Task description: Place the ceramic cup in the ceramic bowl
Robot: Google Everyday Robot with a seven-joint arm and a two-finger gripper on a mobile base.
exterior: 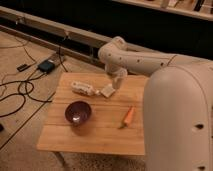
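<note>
The round, shiny dark purple ceramic bowl (78, 112) sits on the wooden table (100, 137). Behind the bowl and to its right, the white tool (119, 80) hangs by a beige block (107, 91). The tool is shut, but I cannot tell if it is pinching the small white ceramic cup.

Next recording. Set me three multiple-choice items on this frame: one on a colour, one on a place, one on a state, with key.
1. The ceramic bowl has which colour? A white; B dark maroon-purple; C green.
2. Where is the gripper? A inside the bowl; B on the floor; C above the table's far side, by the beige block.
3. The bowl's state? A overturned; B upright and empty; C full of liquid.
Key: B, its glaze shows dark purple; C, it hangs beside the block; B, its bare inside faces up.
</note>
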